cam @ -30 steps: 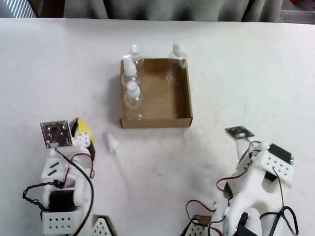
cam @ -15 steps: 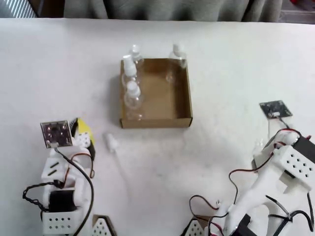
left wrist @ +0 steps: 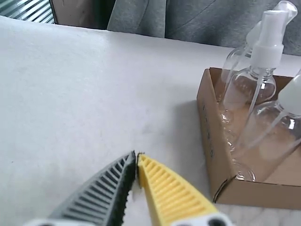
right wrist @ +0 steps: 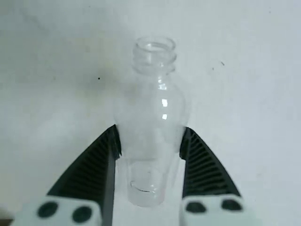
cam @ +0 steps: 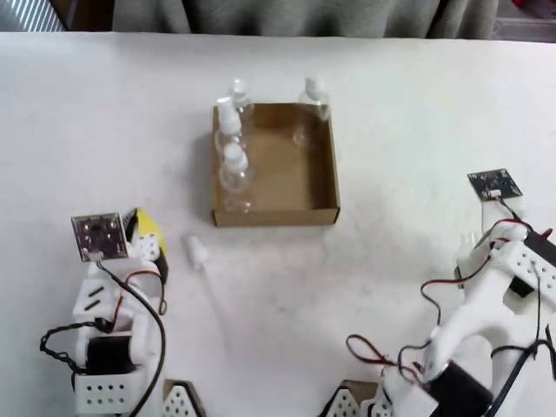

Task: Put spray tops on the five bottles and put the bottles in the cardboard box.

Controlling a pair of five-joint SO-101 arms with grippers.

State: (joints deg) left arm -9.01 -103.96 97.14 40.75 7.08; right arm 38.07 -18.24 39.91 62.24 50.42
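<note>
The right hand (right wrist: 150, 132) pinches an open-necked bottle (right wrist: 153, 94), the left hand (left wrist: 137, 157) pressed together

From where I stand the table (cam: 104, 113) is plain white, and the cardboard box (cam: 276, 214) is a flat tan brown. The bottles (cam: 233, 169) in it are see-through with white tops, and the loose spray top (cam: 197, 253) is white too. The left gripper (left wrist: 136, 165) pairs a grey finger (left wrist: 103, 193) with a yellow finger (left wrist: 169, 193), both ribbed. The right gripper (right wrist: 150, 136) has black ribbed fingers (right wrist: 89, 174) on a white base, and the clear bottle (right wrist: 153, 103) between them is colourless. The arms (cam: 473, 313) are white, with red and black wires (cam: 439, 287). The curtain (cam: 304, 17) is grey.
</note>
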